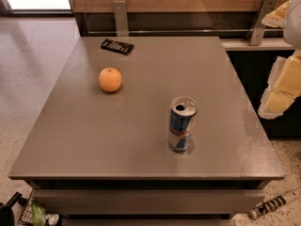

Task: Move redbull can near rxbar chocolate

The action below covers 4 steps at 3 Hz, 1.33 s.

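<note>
The redbull can [181,126] stands upright on the counter [94,140], lower right of centre, with nothing touching it. The rxbar chocolate [117,46] lies flat in the upper left of the frame, close to the counter's far edge, well apart from the can. An orange [110,79] sits between them, nearer the bar. The gripper [281,91] hangs at the right edge of the frame, off to the side of the counter and clear of the can; it is fully open. To my eye the reach has not begun: next comes closing in on the can, then carrying it past the orange
</note>
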Tool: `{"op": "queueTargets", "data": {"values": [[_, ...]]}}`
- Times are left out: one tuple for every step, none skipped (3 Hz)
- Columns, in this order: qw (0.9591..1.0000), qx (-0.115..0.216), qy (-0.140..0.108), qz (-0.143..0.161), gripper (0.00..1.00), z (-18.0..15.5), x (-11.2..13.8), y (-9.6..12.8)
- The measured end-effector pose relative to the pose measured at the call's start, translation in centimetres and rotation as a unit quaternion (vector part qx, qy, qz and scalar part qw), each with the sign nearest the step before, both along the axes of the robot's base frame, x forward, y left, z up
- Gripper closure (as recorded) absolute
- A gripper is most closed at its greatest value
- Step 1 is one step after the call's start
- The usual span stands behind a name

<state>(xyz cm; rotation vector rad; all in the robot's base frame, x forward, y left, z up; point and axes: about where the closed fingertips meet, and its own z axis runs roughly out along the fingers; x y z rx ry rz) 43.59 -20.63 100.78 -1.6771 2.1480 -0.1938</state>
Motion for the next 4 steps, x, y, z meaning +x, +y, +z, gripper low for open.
{"op": "queueTargets", "data": {"values": [[1.0000, 0.000, 0.000, 0.000, 0.00, 0.0, 0.0, 0.0], [0.9997, 0.025, 0.001, 0.006, 0.00, -0.1, -0.1, 0.1], [0.9931, 0.114, -0.004, 0.028, 0.00, -2.2, -0.2, -0.7], [0.9803, 0.191, -0.019, 0.048, 0.00, -3.7, -0.7, -0.9]]}}
